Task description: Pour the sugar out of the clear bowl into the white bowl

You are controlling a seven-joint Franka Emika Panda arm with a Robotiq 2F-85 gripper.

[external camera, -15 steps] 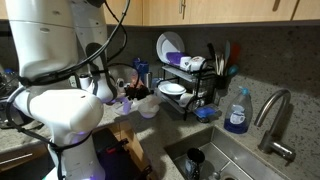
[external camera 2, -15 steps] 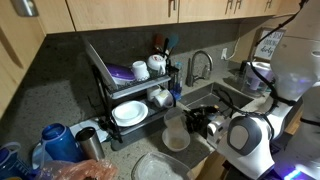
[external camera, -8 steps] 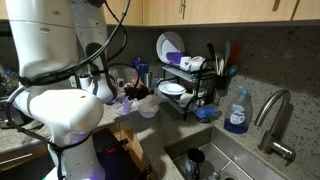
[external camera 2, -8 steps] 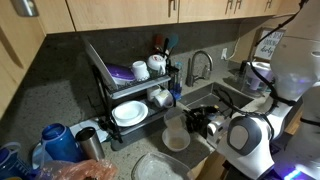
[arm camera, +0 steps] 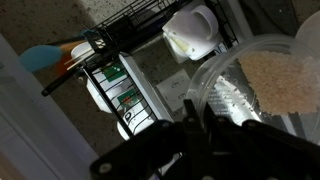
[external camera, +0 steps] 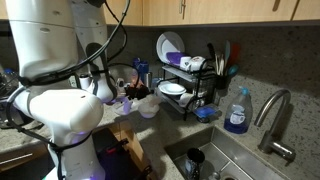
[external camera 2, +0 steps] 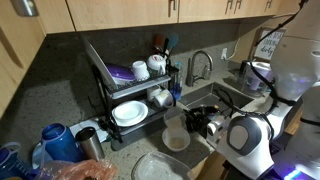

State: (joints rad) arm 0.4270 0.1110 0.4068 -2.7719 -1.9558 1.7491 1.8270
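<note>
**Wrist view: clear bowl in the claw, sugar being poured**

- Gripper (arm camera: 192,128) comes in dark from the bottom of the wrist view. It is clenched on the near rim of the clear bowl (arm camera: 232,98).
- The sugar (arm camera: 278,80) shows as a pale grainy patch inside that rim. It looks as if some of it is already in the white bowl.
- In both exterior views the clear bowl (external camera 2: 175,131) (external camera: 148,106) hangs off the counter, in front of the black dish rack (external camera 2: 128,96). A wide pale plate (external camera 2: 152,168) lies nearby, lower in the frame.
- I can pick out the white bowl on the counter just below the clear bowl in both exterior views. Something pale shows at the right edge of the wrist view, but I cannot say what it is.

Progress, as judged:
- Done: the bowl is grasped and lifted.
- Left: finish emptying the grains.
- A tilt steep enough to pour is visible.

Against the earlier frames:
- No visible difference. Arm, bowl and rack sit in the same places in both exterior views.
- The arm appears to be pausing.
</note>
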